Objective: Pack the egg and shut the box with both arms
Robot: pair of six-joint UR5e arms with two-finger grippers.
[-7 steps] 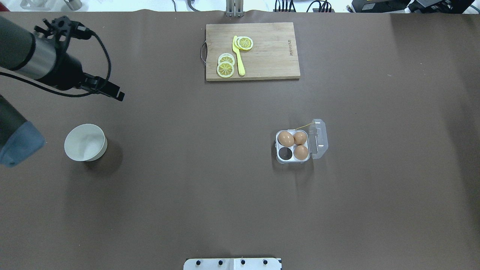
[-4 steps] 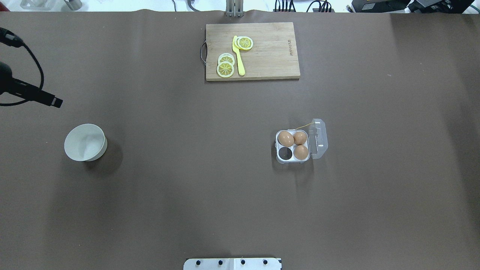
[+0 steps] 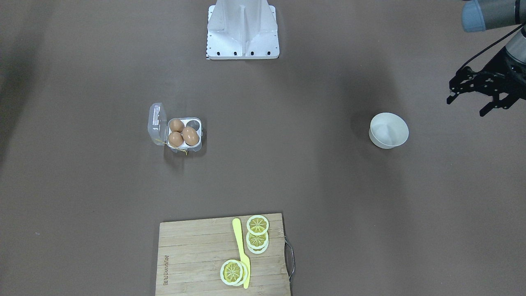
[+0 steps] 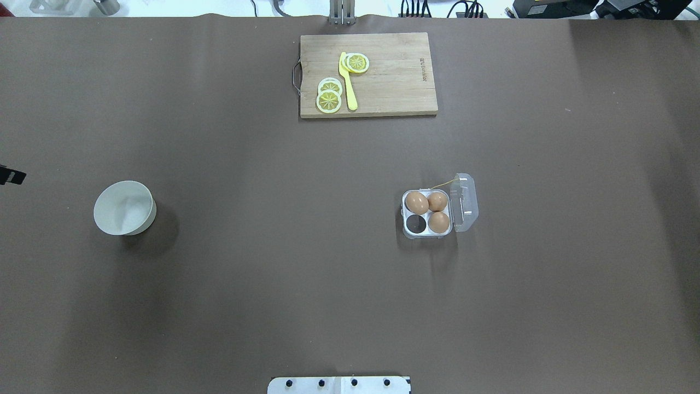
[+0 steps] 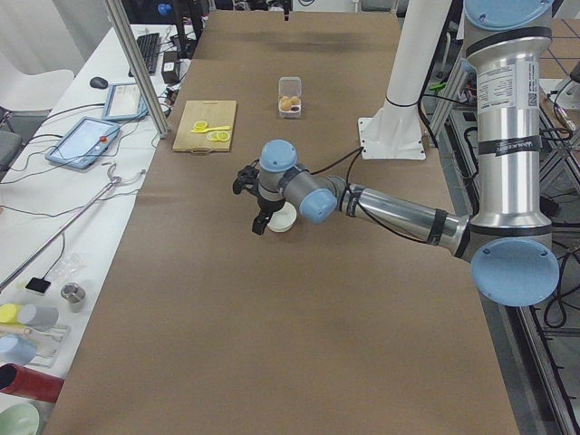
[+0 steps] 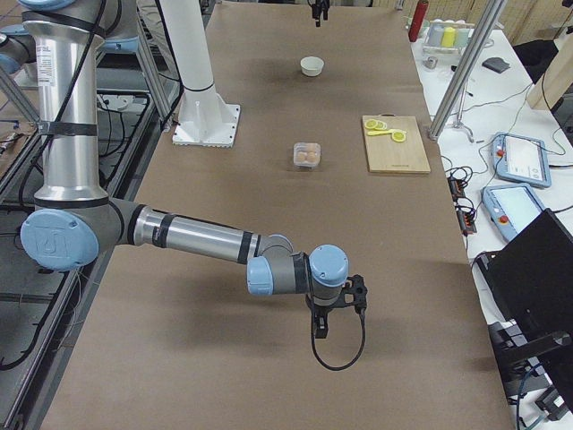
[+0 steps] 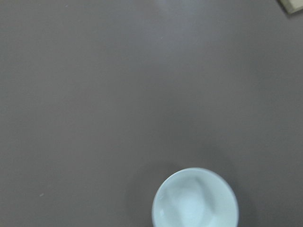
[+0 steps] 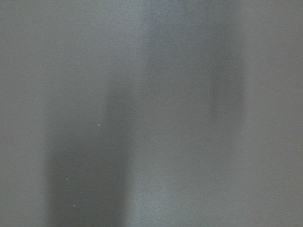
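We had a long bench (image 4: 273, 301) covered in plain brown sheeting, with soft shadows lying in bands across it. Right alongside stood a white side table (image 5: 54, 217) with tablets (image 5: 83, 142), a keyboard (image 5: 148, 53) and a mouse (image 5: 99, 82) on it. Slim aluminium posts (image 5: 136, 63) rose at its edge, and a white chair (image 5: 27, 91) sat behind it.

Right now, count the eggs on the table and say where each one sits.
3, all in the box: far-left egg, far-right egg and near-right egg, seen from overhead. The near-left cell is empty; none shows elsewhere.
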